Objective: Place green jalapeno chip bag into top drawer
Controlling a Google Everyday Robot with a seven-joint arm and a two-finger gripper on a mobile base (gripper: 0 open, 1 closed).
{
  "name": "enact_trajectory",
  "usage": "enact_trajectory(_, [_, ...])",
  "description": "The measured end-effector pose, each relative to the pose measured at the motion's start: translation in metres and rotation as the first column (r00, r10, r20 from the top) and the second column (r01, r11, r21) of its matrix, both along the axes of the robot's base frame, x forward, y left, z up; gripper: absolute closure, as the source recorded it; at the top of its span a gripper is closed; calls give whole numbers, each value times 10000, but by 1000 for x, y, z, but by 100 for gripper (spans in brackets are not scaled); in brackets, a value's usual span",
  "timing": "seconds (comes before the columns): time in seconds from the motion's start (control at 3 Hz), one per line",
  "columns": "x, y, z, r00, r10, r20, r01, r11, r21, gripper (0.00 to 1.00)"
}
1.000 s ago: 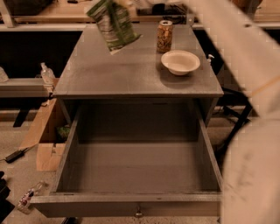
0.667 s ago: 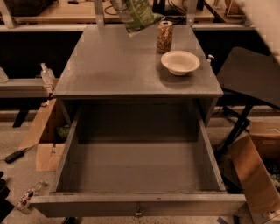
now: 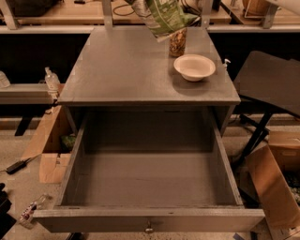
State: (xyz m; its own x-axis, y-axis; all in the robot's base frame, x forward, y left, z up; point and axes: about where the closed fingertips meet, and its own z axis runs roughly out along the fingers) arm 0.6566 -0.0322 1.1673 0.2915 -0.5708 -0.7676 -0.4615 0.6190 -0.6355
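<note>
The green jalapeno chip bag [image 3: 164, 16] hangs in the air at the top edge of the camera view, above the back of the grey cabinet top [image 3: 126, 65] and partly in front of the brown can [image 3: 177, 43]. My gripper [image 3: 139, 3] is at the bag's upper end, mostly cut off by the top edge, and shut on the bag. The top drawer [image 3: 187, 219] is pulled fully open below the cabinet top. Its inside is bare, and its small metal knob [image 3: 149, 229] faces the bottom edge.
A white bowl [image 3: 194, 67] sits on the cabinet top's right side, in front of the can. Cardboard boxes stand on the floor at left [image 3: 49, 154] and right [image 3: 274, 187]. A black chair [image 3: 272, 79] is at right and a clear bottle [image 3: 51, 79] at left.
The chip bag has moved right along the back of the cabinet top, from the left of the can to in front of it. My white arm has left the right side of the view.
</note>
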Motion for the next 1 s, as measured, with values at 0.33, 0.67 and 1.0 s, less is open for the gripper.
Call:
enact_trajectory(0.33, [-2, -1, -2, 10000, -34, -38, 34, 10000, 19, 100])
enact_trajectory(0.67, [-20, -9, -30, 9980, -408, -486, 419, 9989, 221, 100])
enact_trajectory(1.0, [-75, -15, -34, 9899, -1007, -998, 1153, 9814, 1535, 100])
